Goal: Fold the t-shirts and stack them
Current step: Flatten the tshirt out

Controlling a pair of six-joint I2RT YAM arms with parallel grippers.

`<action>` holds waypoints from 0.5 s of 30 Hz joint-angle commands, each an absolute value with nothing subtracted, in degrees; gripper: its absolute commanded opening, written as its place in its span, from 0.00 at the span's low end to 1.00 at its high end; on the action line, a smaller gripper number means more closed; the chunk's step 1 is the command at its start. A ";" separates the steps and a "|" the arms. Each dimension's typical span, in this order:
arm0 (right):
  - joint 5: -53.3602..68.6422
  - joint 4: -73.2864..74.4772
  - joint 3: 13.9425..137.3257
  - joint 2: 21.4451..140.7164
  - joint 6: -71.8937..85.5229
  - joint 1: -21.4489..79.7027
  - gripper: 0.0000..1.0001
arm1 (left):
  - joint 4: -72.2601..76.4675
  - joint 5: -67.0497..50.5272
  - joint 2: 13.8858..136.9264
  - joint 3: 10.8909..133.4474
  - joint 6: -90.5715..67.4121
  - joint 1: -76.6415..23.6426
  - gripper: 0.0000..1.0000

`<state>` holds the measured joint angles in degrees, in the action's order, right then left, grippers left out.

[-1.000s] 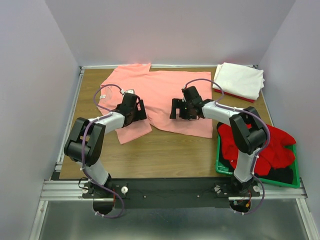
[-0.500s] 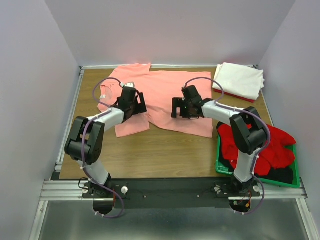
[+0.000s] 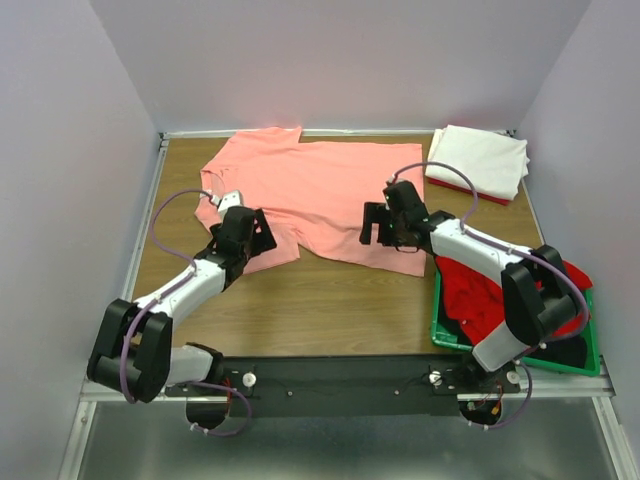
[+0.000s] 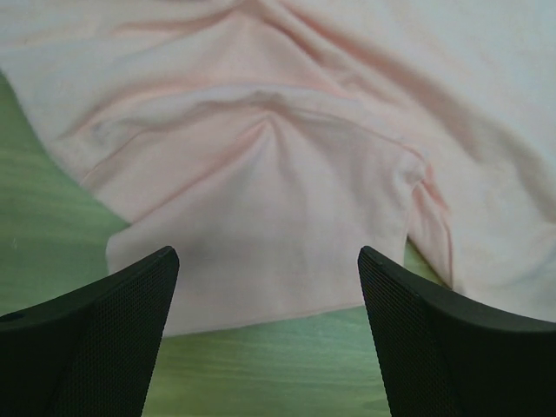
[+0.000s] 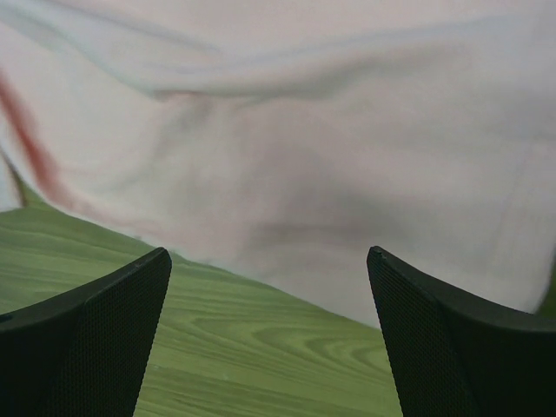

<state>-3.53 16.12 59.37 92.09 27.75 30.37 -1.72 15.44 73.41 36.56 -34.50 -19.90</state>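
Left gripper [image 3: 258,233], arm stretched forward and low, is held spread wide and empty; the salmon-pink t-shirt [image 3: 330,190] sleeve lies just ahead of its tips. Right gripper [image 3: 377,223], likewise spread and empty, is pointed at the hem just ahead

A robot lab: plain walls [image 3: 340,60] enclosing a wooden table [image 3: 330,300] on aluminium rails [image 3: 340,375].

Spread t-shirt [image 3: 330,190] on table [image 3: 330,300]; crate [image 3: 437,322] right
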 commanded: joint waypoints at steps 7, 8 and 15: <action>-17.22 20.47 54.05 84.64 30.85 27.95 1.00 | -17.47 28.46 65.66 36.20 -44.03 -19.86 0.88; -17.84 21.09 53.97 85.16 30.76 27.86 1.00 | -20.36 28.48 65.57 36.65 -44.82 -19.78 0.88; -13.63 24.87 56.07 87.80 33.22 27.51 1.00 | -24.78 23.29 73.72 42.08 -46.58 -18.90 0.82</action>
